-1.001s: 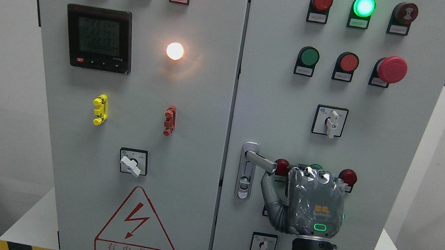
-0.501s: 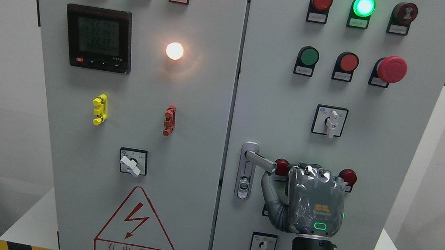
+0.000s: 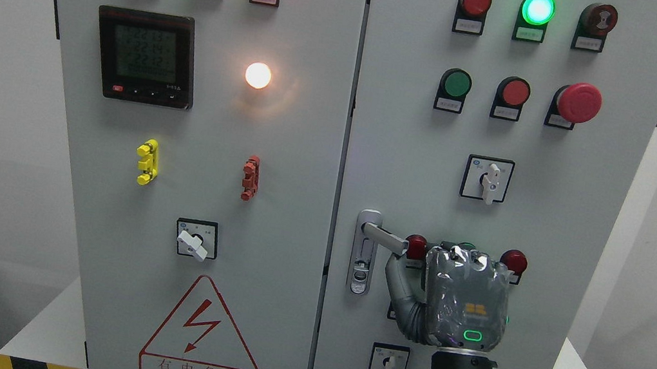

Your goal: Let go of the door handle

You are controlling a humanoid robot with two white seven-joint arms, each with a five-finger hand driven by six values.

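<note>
Right now you are looking at the right hand (image 3: 460,298) sitting low on the right-hand cabinet door (image 3: 592,204), its back turned to the camera and its wrist coming up from the bottom edge. The door handle (image 3: 384,238) is sticking out from its lock plate (image 3: 364,253) near the door's left edge, pointing to the right toward the hand. The thumb is arching up from the hand's left side until its tip is sitting just under the handle's free end, touching it or very nearly. The other fingers (image 3: 466,257) are curling forward at the top of the hand, but you cannot tell from this angle whether they are wrapping the handle or merely clenching beside it, since the hand's own back is hiding them. The left hand is not showing.

Judging from this, the release is not clearly done yet. The risk is in the thumb: if you are pulling the arm back before it is uncurling, it may be hooking the handle and dragging the door open or twisting the latch. Two red buttons (image 3: 513,261) and a green one are sitting right behind the knuckles, so a sideways or forward slip while the fingers are spreading could be pressing one by accident
</note>
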